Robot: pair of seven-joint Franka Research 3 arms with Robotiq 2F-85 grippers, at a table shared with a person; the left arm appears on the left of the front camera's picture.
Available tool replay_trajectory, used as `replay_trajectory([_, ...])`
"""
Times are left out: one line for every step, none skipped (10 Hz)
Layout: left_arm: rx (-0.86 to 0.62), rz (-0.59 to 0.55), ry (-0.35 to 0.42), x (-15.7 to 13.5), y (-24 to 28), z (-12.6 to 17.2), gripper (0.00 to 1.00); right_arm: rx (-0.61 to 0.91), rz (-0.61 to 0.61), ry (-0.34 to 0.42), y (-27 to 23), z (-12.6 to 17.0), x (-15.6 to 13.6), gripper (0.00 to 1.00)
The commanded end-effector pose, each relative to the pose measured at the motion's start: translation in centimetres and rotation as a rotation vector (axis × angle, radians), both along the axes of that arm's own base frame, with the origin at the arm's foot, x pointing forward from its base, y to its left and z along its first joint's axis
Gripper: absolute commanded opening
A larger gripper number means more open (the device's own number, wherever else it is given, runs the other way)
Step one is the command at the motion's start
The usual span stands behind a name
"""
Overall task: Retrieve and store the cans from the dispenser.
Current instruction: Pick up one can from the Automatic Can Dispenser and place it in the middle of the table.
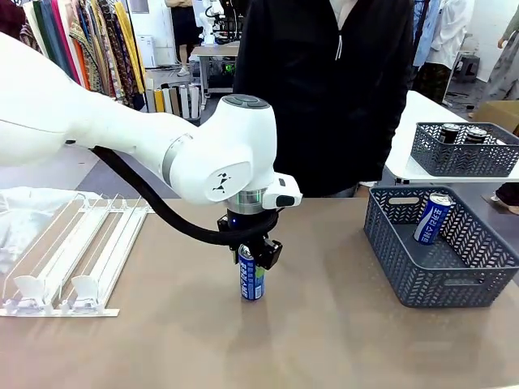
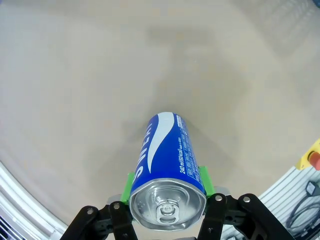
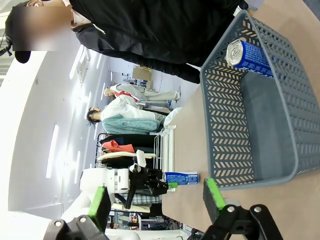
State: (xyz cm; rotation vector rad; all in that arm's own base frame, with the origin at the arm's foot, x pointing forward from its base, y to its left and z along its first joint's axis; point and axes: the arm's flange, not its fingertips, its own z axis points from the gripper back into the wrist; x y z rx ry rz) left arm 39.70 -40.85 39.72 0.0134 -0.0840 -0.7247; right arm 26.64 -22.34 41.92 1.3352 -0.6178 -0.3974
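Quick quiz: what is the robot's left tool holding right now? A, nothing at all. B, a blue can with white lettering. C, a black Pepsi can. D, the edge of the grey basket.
B: the left tool is closed on the blue can, which stands upright on the table.

Your front camera sits at the near edge of the surface [image 1: 324, 340], facing the person at the far side. Your left wrist camera looks straight down, very close over the blue can [image 2: 167, 172] between the left hand's [image 2: 167, 202] pads. Your right wrist camera is rolled sideways, hanging off to the right, looking left past the basket [image 3: 250, 125]. The can, left hand and basket also show in the front view.
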Motion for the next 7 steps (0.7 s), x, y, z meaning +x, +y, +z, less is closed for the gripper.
replay_trajectory([-0.013,0.039,0.016,0.0,-0.3,0.3,0.49,-0.005,0.005,-0.010,-0.1,0.2,0.0,1.00])
replay_trajectory([-0.018,0.033,0.020,0.0,-0.3,0.4,1.00,-0.005,0.005,-0.010,-0.1,0.2,0.0,1.00])
replay_trajectory([-0.023,0.026,0.023,0.0,-0.2,0.4,1.00,-0.005,0.005,-0.010,-0.1,0.2,0.0,1.00])
replay_trajectory([-0.035,0.023,0.022,-0.1,-0.1,0.6,1.00,-0.005,0.005,-0.010,-0.1,0.2,0.0,1.00])
replay_trajectory([-0.065,0.012,0.012,-0.9,0.3,1.8,1.00,-0.005,0.005,-0.010,-0.1,0.2,0.0,1.00])
replay_trajectory([-0.116,0.018,-0.002,-2.1,1.6,4.3,1.00,-0.005,0.005,-0.010,-0.1,0.2,0.0,1.00])
replay_trajectory([-0.177,0.061,-0.001,-3.5,4.5,8.9,1.00,-0.005,0.005,-0.010,-0.1,0.2,0.0,1.00])
